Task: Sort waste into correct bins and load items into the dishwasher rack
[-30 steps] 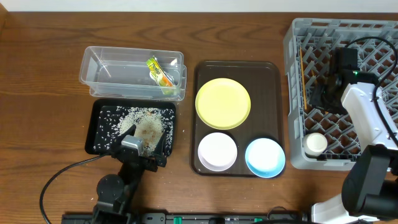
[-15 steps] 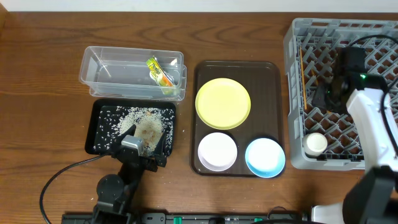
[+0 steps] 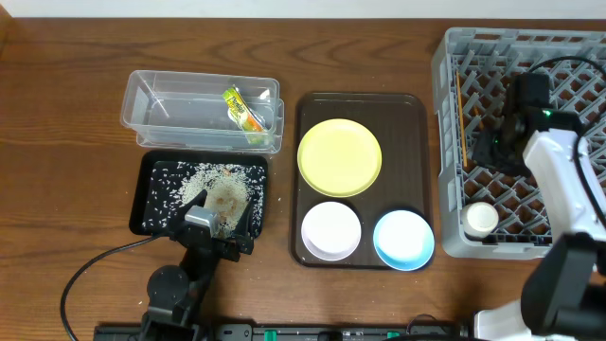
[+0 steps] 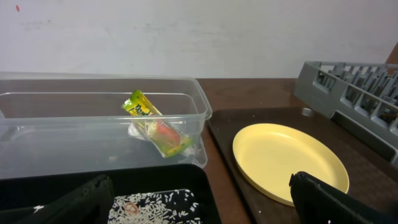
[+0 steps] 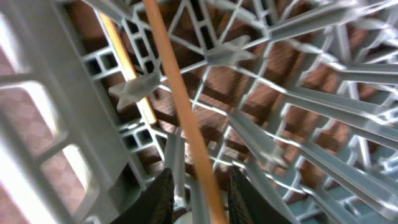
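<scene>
My right gripper [image 3: 486, 144] hangs inside the grey dishwasher rack [image 3: 530, 47], near its left wall. In the right wrist view its jaws [image 5: 200, 199] stand slightly apart, open around a wooden chopstick [image 5: 180, 106] that lies slanted across the lattice. A second chopstick [image 5: 127, 68] lies beside it. The small white cup [image 3: 480, 219] sits in the rack's front left corner. My left gripper [image 3: 220, 213] rests wide open over the black tray [image 3: 151, 180] of rice [image 4: 161, 205]. The green-and-orange wrapper [image 4: 158, 127] lies in the clear tub [image 3: 151, 123].
A brown serving tray [image 3: 407, 114] between the bins and the rack holds the yellow plate [image 3: 339, 157], the white bowl [image 3: 330, 229] and the light blue bowl [image 3: 403, 239]. The rack's tall wall stands close to the tray's right edge.
The right arm shifted slightly sideways and back over the rack's left side. The left arm and everything on the table stayed put.
</scene>
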{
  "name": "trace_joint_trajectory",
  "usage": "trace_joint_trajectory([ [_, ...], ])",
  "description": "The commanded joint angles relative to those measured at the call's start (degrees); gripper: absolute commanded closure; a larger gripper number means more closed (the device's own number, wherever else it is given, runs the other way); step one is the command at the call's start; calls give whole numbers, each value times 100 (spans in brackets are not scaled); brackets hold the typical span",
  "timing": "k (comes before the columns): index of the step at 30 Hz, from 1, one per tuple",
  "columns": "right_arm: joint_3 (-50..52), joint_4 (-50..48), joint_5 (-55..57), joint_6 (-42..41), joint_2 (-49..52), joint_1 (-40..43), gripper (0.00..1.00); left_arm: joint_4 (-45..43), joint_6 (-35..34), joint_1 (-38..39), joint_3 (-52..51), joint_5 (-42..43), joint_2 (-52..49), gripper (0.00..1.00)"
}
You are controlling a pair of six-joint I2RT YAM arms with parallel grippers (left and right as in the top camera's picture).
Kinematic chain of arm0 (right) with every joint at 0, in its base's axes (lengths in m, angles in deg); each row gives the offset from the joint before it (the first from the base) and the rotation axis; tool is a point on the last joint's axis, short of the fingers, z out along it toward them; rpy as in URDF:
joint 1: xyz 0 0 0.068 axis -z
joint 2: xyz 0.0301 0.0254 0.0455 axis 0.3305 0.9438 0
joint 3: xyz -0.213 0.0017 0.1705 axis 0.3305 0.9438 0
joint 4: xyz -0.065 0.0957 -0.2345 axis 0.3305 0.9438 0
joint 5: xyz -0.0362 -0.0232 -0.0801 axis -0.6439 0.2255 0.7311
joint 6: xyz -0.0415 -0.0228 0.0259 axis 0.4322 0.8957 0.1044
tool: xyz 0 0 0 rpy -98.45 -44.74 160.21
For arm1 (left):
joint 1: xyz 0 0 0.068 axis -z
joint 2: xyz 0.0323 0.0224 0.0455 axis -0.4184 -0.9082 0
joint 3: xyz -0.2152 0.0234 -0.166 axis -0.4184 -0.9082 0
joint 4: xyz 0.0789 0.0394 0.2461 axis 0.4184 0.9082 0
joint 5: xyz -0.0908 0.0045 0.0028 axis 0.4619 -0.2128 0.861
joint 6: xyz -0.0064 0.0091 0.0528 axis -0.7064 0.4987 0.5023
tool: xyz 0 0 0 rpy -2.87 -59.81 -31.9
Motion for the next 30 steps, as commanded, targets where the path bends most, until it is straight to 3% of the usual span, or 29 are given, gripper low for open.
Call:
trace_joint_trajectory([
  [1,44,87,164,-9,125,66,81,197,96,-20,-90,57,4,8],
  [4,42,87,164,-20,114,68,84,197,96,-20,-90,57,4,8],
  [9,42,122,164,-22,114,72,99,197,96,-20,-90,57,4,8],
  [19,-120,170,-234,-63,-20,72,99,197,96,-20,-90,57,4,7],
  [30,-323,634,-533,-55,-946,44,99,197,96,-20,-90,57,4,8],
])
